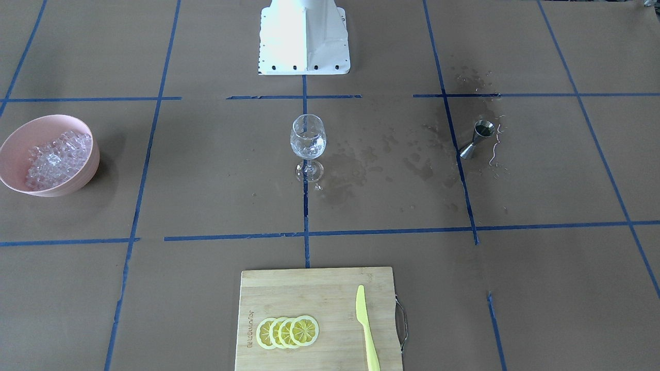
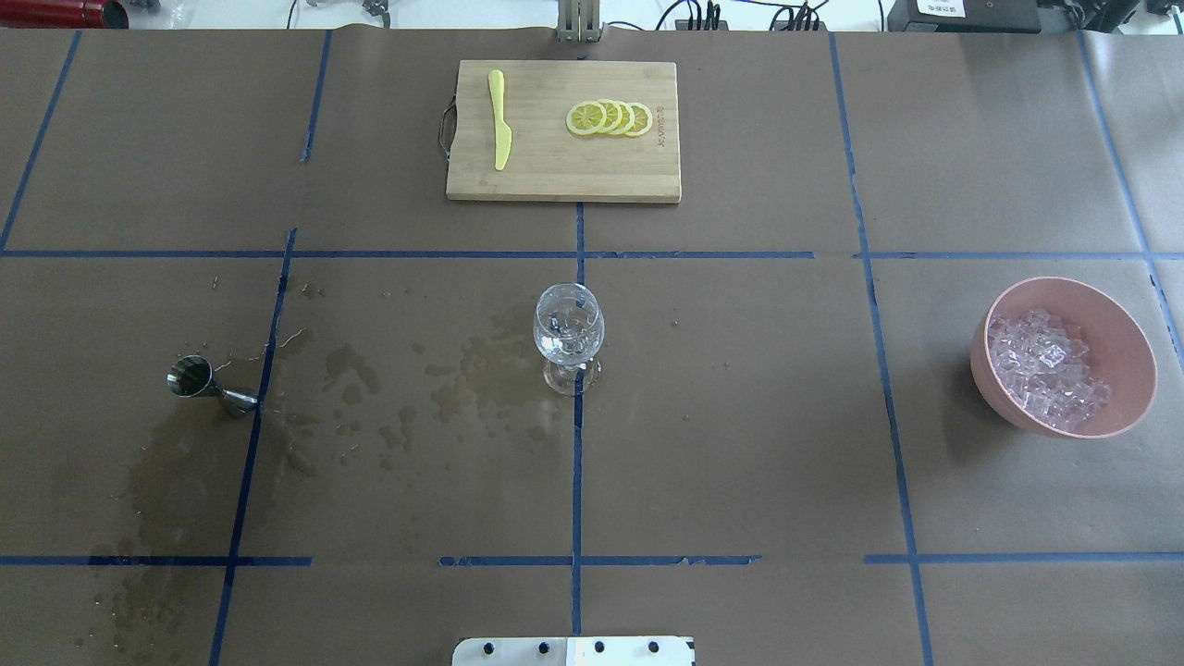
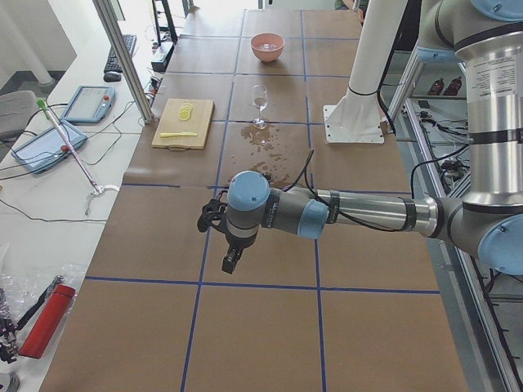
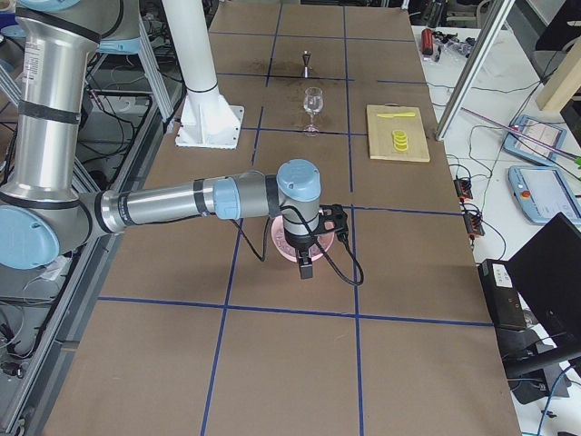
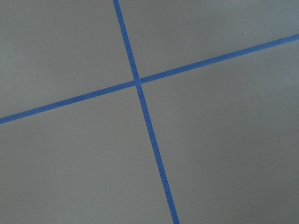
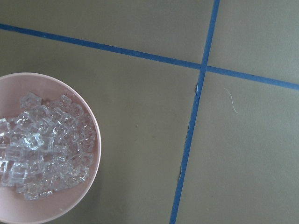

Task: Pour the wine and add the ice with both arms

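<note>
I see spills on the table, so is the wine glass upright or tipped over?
Upright. The wine glass stands on its foot on the blue tape line, bowl above stem; wet patches lie beside it.

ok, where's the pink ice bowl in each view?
Front-facing: pink bowl, left edge.
Overhead: bowl, right side.
Exterior left: bowl, top centre.
Exterior right: bowl, centre, mostly hidden by right arm.
Left wrist: not in it.
Right wrist: bowl, lower left.
Landmark: wine glass, mid-table in all four exterior views.
</note>
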### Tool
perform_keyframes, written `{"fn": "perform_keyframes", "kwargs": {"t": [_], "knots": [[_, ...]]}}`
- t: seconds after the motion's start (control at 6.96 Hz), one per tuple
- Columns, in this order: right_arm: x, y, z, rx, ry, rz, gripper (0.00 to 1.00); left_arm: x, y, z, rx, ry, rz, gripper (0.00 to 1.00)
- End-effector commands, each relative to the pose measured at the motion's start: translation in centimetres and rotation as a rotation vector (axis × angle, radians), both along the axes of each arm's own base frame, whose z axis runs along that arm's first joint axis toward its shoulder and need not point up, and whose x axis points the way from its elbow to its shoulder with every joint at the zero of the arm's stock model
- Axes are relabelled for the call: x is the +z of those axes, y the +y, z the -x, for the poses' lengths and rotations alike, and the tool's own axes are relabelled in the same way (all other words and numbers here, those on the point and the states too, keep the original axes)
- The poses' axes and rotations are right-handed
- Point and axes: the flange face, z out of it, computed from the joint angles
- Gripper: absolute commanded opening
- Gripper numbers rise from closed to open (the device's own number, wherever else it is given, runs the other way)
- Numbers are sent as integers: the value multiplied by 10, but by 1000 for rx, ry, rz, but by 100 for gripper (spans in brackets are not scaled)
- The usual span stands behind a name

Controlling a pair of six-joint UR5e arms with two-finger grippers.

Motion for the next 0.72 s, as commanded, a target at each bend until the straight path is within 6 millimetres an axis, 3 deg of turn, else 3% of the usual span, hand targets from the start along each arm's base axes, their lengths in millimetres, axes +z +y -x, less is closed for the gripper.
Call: {"fn": "perform_keyframes", "kwargs": {"t": [0.0, 0.14, 0.43, 0.58], "knots": [[-5, -2, 0, 0, -3, -13, 100, -23, -5, 0, 2, 4, -207, 100], [-8, -5, 0, 2, -7, -25, 100, -20, -8, -1, -1, 9, -340, 100], [-17, -11, 1, 1, -19, -50, 100, -25, 0, -4, -1, 76, -388, 100], [-21, -14, 1, 1, -18, -67, 100, -44, 1, -5, -12, 95, -465, 100]]}}
